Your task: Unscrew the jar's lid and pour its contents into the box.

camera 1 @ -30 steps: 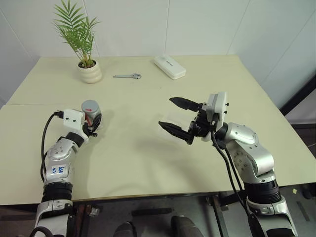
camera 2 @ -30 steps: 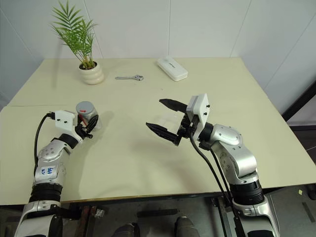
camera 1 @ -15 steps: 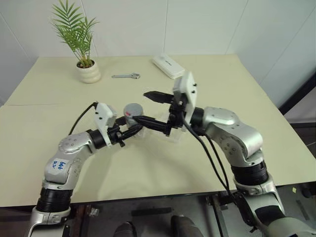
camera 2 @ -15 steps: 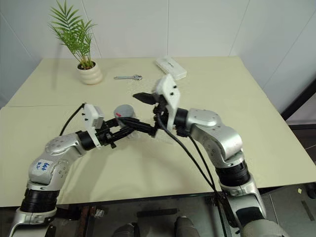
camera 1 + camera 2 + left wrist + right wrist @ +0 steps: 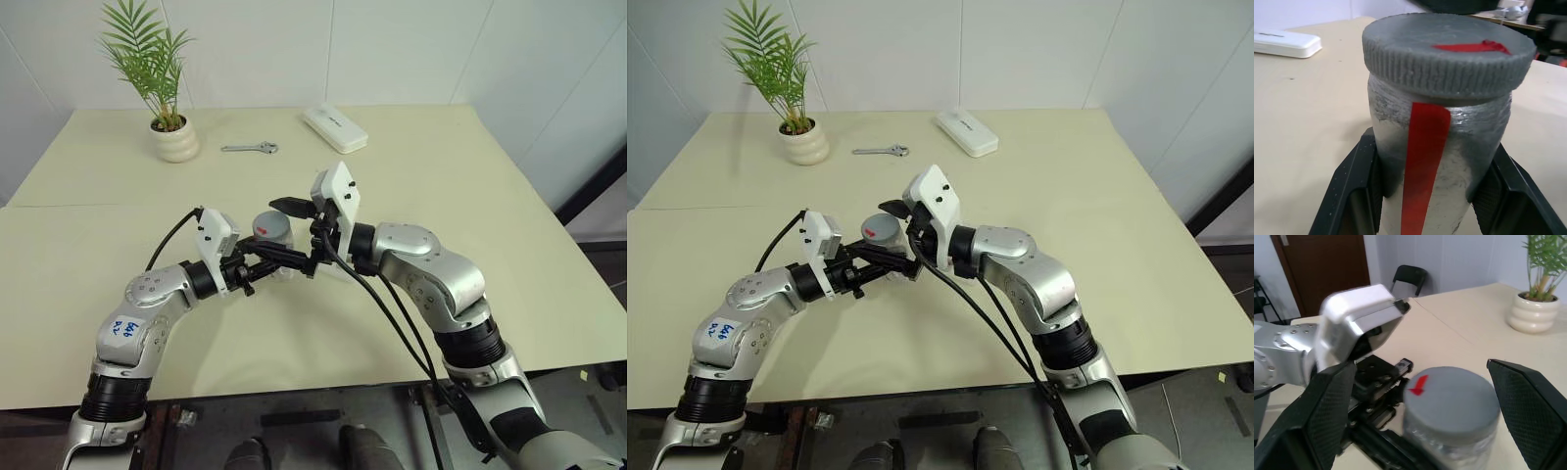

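The jar (image 5: 1440, 161), a silvery crinkled cylinder with a glossy red strip down its side, sits upright above the middle of the pale matte table (image 5: 470, 176), clamped low on its body between the left gripper (image 5: 263, 257)'s black fingers (image 5: 1352, 196). Its lid (image 5: 1447, 51) is a flat round grey cap with a finely ribbed edge and a red mark on top, seated on the mouth. The right gripper (image 5: 1420, 406) spreads its jaws wide on either side of the lid, apart from it. Far back stand a ribbed white plant pot (image 5: 176, 143), a metal wrench (image 5: 251, 149) and a smooth white oblong case (image 5: 335, 129).
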`<state>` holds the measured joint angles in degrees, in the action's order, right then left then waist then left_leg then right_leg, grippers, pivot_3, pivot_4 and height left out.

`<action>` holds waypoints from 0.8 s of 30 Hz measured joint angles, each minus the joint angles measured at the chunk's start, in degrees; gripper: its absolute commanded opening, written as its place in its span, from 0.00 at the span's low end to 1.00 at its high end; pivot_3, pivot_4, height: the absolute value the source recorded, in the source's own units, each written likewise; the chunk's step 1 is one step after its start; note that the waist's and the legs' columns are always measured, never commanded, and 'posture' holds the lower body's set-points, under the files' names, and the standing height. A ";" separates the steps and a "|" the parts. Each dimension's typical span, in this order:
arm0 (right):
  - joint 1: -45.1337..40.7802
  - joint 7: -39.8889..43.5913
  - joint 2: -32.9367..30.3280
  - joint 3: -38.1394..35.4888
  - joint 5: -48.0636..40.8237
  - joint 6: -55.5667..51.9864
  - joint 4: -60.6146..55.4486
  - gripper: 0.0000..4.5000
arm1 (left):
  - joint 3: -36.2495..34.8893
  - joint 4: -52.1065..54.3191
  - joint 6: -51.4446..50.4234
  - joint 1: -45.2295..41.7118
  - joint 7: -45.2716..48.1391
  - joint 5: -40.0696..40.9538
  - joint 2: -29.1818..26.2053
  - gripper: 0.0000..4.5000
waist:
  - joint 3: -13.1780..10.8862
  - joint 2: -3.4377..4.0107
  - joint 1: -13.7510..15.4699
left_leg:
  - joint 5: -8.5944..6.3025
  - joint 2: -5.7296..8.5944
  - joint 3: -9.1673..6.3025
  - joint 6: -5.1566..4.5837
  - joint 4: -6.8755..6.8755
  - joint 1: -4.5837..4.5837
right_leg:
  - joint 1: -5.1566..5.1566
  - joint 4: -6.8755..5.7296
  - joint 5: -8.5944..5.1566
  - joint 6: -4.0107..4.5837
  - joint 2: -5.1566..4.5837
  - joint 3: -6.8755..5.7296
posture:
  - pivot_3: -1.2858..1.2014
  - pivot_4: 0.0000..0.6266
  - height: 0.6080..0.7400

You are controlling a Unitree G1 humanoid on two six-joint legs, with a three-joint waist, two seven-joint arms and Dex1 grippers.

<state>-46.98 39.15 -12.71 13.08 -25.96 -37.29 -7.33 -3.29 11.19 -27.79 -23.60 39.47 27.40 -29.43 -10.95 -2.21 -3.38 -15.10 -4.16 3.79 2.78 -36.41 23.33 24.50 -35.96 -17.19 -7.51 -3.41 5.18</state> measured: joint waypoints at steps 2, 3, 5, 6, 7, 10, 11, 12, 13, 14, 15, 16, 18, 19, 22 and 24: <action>0.00 0.00 0.22 -0.06 0.52 0.35 1.66 1.00 | 0.00 0.10 -0.01 0.21 0.23 0.03 0.01 0.42 | 0.00 0.00 0.02 | 0.01 0.00 0.00 0.00 0.00 0.00 | 0.00 -0.01 0.00 0.00 0.00 0.00 | 0.52 0.24 1.00; 0.00 0.02 0.29 -0.07 0.72 0.60 2.20 1.00 | 0.00 0.10 0.00 0.23 0.23 0.03 0.05 0.42 | 0.00 0.00 0.02 | 0.01 0.00 0.00 0.00 0.00 0.00 | 0.00 -0.01 0.00 0.00 0.00 0.00 | 0.52 0.24 1.00; 0.00 0.12 0.57 -0.06 0.80 0.94 2.68 1.00 | 0.00 0.10 0.04 0.22 0.21 0.00 0.14 0.42 | 0.00 0.00 0.02 | 0.01 0.00 0.00 0.00 0.00 0.00 | 0.00 0.00 0.00 0.00 0.00 0.00 | 0.52 0.24 1.00; 0.00 0.14 0.67 -0.06 0.83 1.01 2.81 1.00 | 0.00 0.10 0.05 0.22 0.21 -0.01 0.18 0.42 | 0.00 0.00 0.01 | 0.01 0.00 0.00 0.00 0.01 0.00 | 0.00 0.00 0.00 0.00 0.00 0.00 | 0.52 0.24 1.00; 0.00 0.14 0.77 -0.06 0.87 1.06 2.90 1.00 | 0.00 0.10 0.05 0.22 0.21 -0.02 0.18 0.42 | 0.00 0.00 0.01 | 0.01 0.00 0.00 0.00 0.01 0.00 | 0.01 0.00 0.00 0.00 0.00 0.00 | 0.52 0.24 1.00; 0.00 0.14 0.91 -0.06 1.26 1.17 2.91 0.96 | 0.00 0.10 0.10 0.23 0.21 -0.03 0.18 0.42 | 0.00 0.00 0.01 | 0.01 0.00 0.00 0.00 0.01 0.00 | 0.01 0.00 0.00 0.00 0.00 0.00 | 0.52 0.24 1.00; 0.00 0.16 1.00 -0.09 1.26 1.17 2.92 0.91 | 0.00 0.10 0.12 0.23 0.21 -0.03 0.18 0.42 | 0.00 0.00 0.01 | 0.01 0.00 0.00 0.00 0.01 0.00 | 0.01 0.00 0.00 0.00 0.00 0.00 | 0.52 0.24 1.00; 0.00 0.18 1.09 -0.20 1.23 1.17 2.92 0.87 | 0.00 0.10 0.14 0.23 0.21 -0.05 0.18 0.42 | 0.00 0.00 0.01 | 0.01 0.00 0.00 0.00 0.00 0.00 | 0.00 -0.01 0.00 0.00 0.00 0.00 | 0.52 0.24 1.00; 0.00 0.23 1.24 -0.38 1.17 1.17 2.92 0.79 | 0.00 0.10 0.17 0.23 0.21 -0.07 0.18 0.42 | 0.00 0.00 0.02 | 0.01 0.00 0.00 0.00 0.00 0.00 | 0.00 -0.01 0.00 0.00 0.00 0.00 | 0.52 0.24 1.00; 0.00 0.37 1.33 -0.55 1.14 1.17 2.92 0.72 | 0.00 0.10 0.19 0.23 0.21 -0.10 0.19 0.42 | 0.00 0.00 0.02 | 0.01 0.00 0.00 0.00 0.00 0.00 | 0.00 -0.01 0.00 0.00 0.00 0.00 | 0.52 0.24 1.00; 0.00 0.68 1.42 -0.69 1.04 1.17 2.92 0.63 | 0.00 0.09 0.23 0.23 0.18 -0.14 0.20 0.42 | 0.00 0.00 0.02 | 0.01 0.00 0.00 0.01 0.00 0.00 | 0.00 -0.01 0.00 0.00 0.00 0.00 | 0.52 0.24 1.00; 0.00 0.78 1.50 -0.76 0.99 1.16 2.95 0.58 | -0.03 0.10 0.38 0.22 0.18 -0.17 0.21 0.42 | 0.00 0.00 0.01 | 0.01 0.00 0.00 0.01 0.00 0.00 | 0.00 -0.01 0.00 0.00 0.00 0.00 | 0.52 0.24 1.00; 0.00 0.90 1.69 -0.87 0.93 1.14 2.96 0.57 | -0.03 0.10 0.49 0.22 0.20 -0.21 0.21 0.42 | 0.00 0.00 0.02 | 0.01 0.00 0.00 0.01 0.00 0.00 | 0.00 -0.01 0.00 0.00 0.00 0.00 | 0.52 0.24 1.00; 0.00 0.94 1.80 -0.90 0.92 1.14 2.96 0.57 | -0.03 0.10 0.51 0.22 0.21 -0.21 0.21 0.42 | 0.00 0.00 0.02 | 0.01 0.00 0.00 0.01 0.00 0.00 | 0.00 -0.01 0.00 0.00 0.00 0.00 | 0.52 0.24 1.00; 0.00 1.19 1.88 -0.98 0.89 1.14 2.96 0.57 | -0.03 0.05 0.73 0.22 0.57 -0.25 0.09 0.42 | 0.00 0.00 0.01 | 0.01 0.00 0.00 0.01 0.00 0.00 | 0.00 -0.01 0.00 0.00 0.00 0.00 | 0.52 0.24 1.00; 0.00 2.73 1.38 -1.10 0.55 1.15 3.04 0.57 | -0.15 -0.20 1.31 0.19 2.79 -0.14 -1.12 0.42 | 0.00 0.00 -0.04 | 0.01 0.00 0.00 0.01 0.00 0.00 | 0.01 -0.01 0.00 0.00 0.01 0.00 | 0.52 0.24 1.00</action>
<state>-46.98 41.88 -11.33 11.97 -25.41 -36.14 -4.29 -3.44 10.99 -26.48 -23.41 42.25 27.25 -30.55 -10.95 -2.21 -3.42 -15.09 -4.16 3.79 2.80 -36.41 23.33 24.51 -35.98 -17.19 -7.51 -3.40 5.18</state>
